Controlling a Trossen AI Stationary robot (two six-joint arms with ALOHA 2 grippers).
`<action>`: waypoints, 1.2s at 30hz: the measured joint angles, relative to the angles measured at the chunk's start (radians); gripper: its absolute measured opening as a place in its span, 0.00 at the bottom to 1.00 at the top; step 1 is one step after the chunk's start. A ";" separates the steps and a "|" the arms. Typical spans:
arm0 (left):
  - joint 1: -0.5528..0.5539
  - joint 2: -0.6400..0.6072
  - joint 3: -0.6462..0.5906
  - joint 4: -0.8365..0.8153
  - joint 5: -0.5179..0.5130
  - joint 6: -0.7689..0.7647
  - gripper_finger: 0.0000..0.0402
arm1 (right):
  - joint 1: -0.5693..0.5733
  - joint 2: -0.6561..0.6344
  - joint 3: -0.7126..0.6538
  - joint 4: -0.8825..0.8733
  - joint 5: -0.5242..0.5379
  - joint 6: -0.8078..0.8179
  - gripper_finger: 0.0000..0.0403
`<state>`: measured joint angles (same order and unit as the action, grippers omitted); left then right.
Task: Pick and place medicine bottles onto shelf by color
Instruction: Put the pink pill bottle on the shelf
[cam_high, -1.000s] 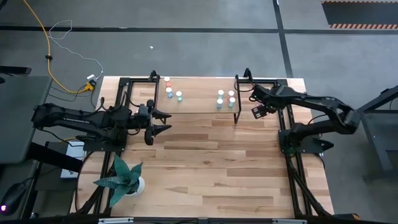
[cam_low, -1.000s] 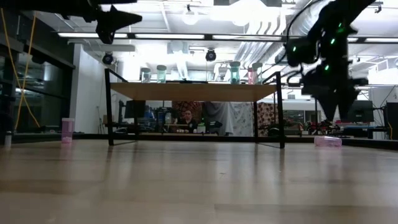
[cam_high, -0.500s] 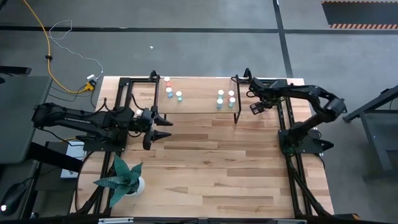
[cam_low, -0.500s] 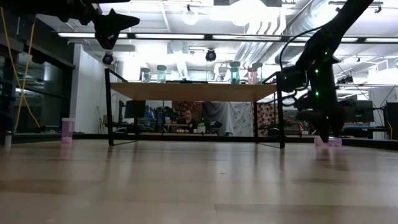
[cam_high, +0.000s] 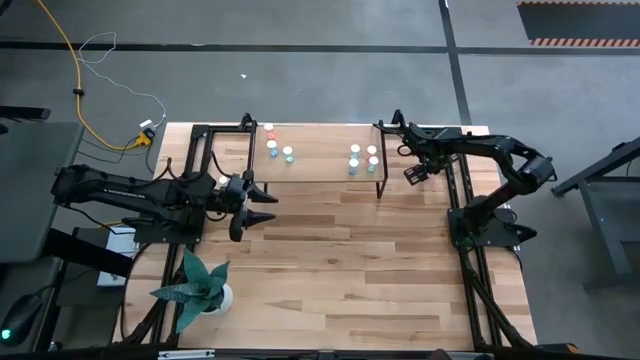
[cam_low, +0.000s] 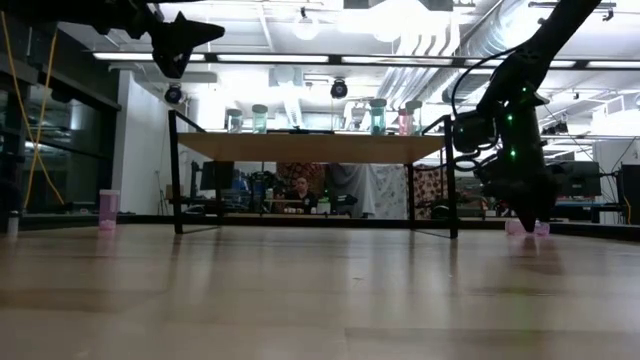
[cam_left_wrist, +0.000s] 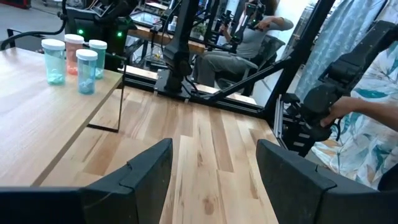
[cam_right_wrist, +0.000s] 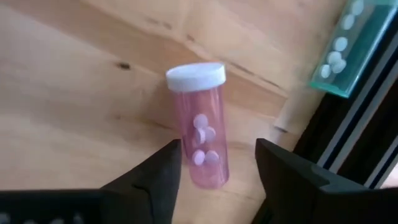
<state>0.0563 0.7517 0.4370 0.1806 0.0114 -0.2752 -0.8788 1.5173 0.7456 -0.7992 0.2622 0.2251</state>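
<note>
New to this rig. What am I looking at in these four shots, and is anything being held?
Two dark robot arms work at a wooden table. One camera looks straight down on it, one sits level with the tabletop, and one rides on each wrist.

A low shelf stands at the table's far edge with small white-capped bottles on top: one cluster near each end. A potted plant sits at the near left.

The left gripper waits open above the table, empty. The right gripper is low by the shelf's right end, its fingers on either side of a pink bottle lying on the table. They are not touching it, so nothing is held yet.
</note>
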 joint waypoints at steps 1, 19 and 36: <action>0.000 0.000 0.000 0.000 0.000 -0.001 0.55 | 0.000 0.000 0.000 0.007 0.003 0.013 0.47; -0.039 0.000 0.000 -0.013 0.003 -0.010 0.55 | 0.017 0.000 -0.007 0.057 -0.043 0.172 0.30; -0.039 0.000 0.000 -0.013 0.003 -0.010 0.55 | 0.015 0.002 -0.008 0.047 -0.115 0.276 0.29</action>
<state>0.0177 0.7517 0.4370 0.1680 0.0147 -0.2852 -0.8639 1.5196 0.7380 -0.7525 0.1471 0.5014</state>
